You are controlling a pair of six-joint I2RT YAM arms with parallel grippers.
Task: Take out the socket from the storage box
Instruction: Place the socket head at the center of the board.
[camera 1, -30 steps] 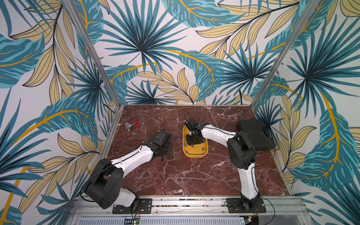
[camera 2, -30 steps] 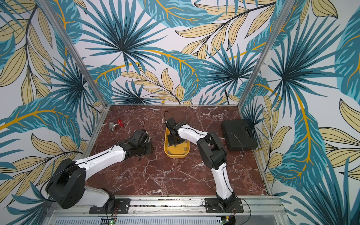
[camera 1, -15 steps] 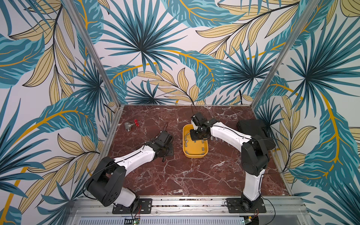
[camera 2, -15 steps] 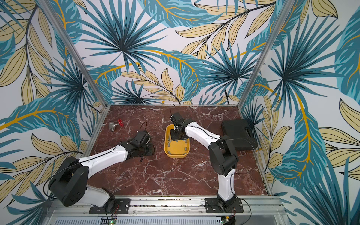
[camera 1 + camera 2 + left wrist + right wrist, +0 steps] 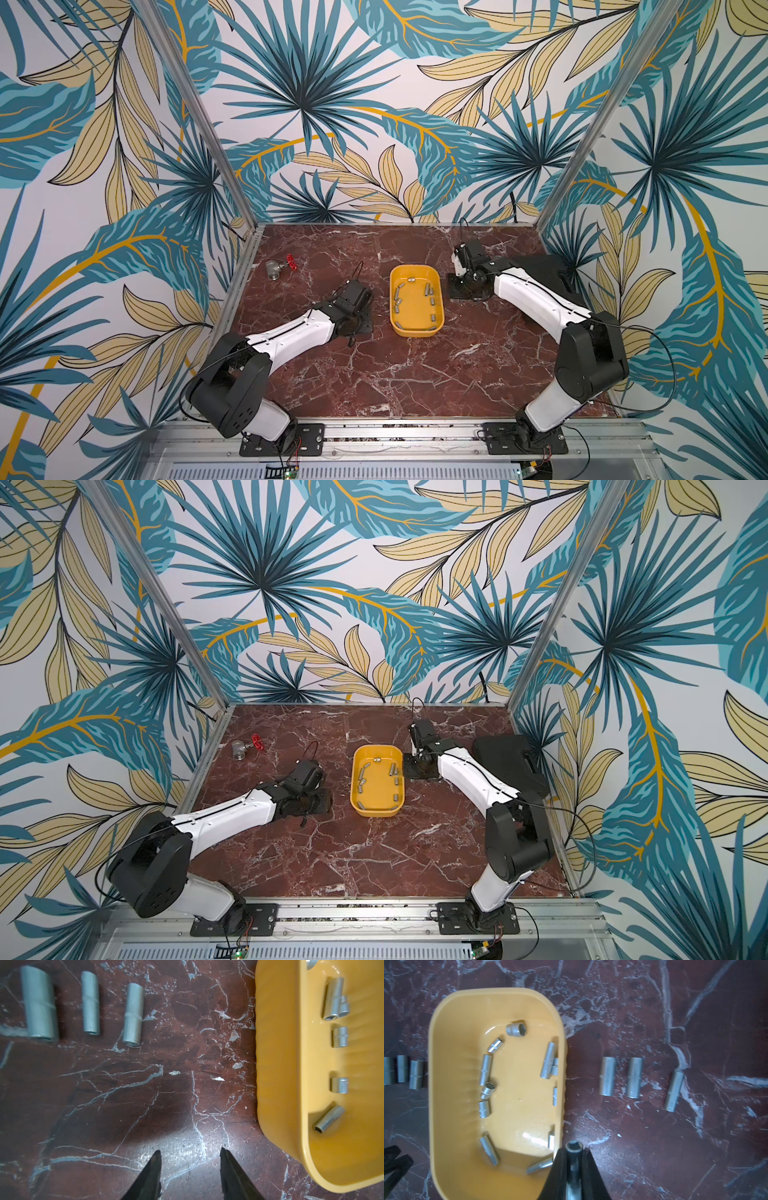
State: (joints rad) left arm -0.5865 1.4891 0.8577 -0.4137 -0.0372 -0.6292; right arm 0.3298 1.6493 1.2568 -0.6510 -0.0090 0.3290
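Observation:
The storage box (image 5: pixel 392 299) is a shallow yellow tray in the middle of the marble table, seen in both top views (image 5: pixel 354 785). Several silver sockets (image 5: pixel 485 1069) lie inside it. My right gripper (image 5: pixel 574 1152) is shut on one socket (image 5: pixel 573 1147), whose hex opening points forward. It hangs just outside the tray's right wall (image 5: pixel 560 1084), above the table. My left gripper (image 5: pixel 189 1150) stands open and empty over bare marble, left of the tray (image 5: pixel 276 1064).
Three sockets (image 5: pixel 90 1003) lie in a row on the table left of the tray, and three more (image 5: pixel 634 1078) on its right. A black hard case (image 5: pixel 552 270) sits at the right behind the right arm. A valve with a red handle (image 5: pixel 279 268) is at the back left.
My right gripper has risen out of the tray and moved to the right, past its right wall, carrying the socket. The left arm has hardly moved.

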